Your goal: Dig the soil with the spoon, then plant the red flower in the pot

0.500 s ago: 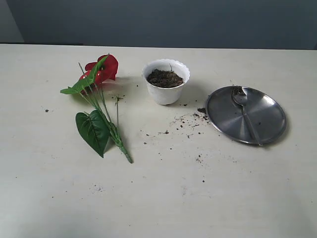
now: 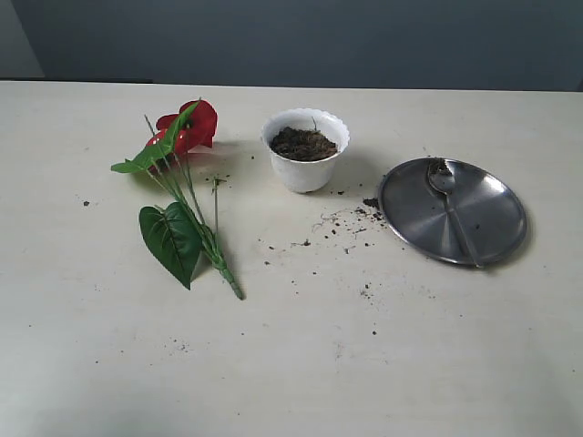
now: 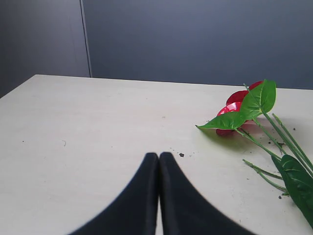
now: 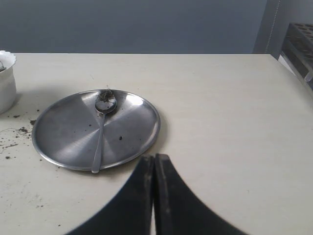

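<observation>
The white pot stands at the table's middle back, filled with dark soil; its edge shows in the right wrist view as pot. The red flower lies flat left of the pot, its stems and big leaf trailing toward the front; flower also shows in the left wrist view. The spoon lies on the round steel plate, with soil in its bowl; spoon. My left gripper and right gripper are both shut on nothing. Neither arm appears in the exterior view.
Loose soil specks are scattered between the pot and the steel plate. A dark rack stands beyond the table's right edge.
</observation>
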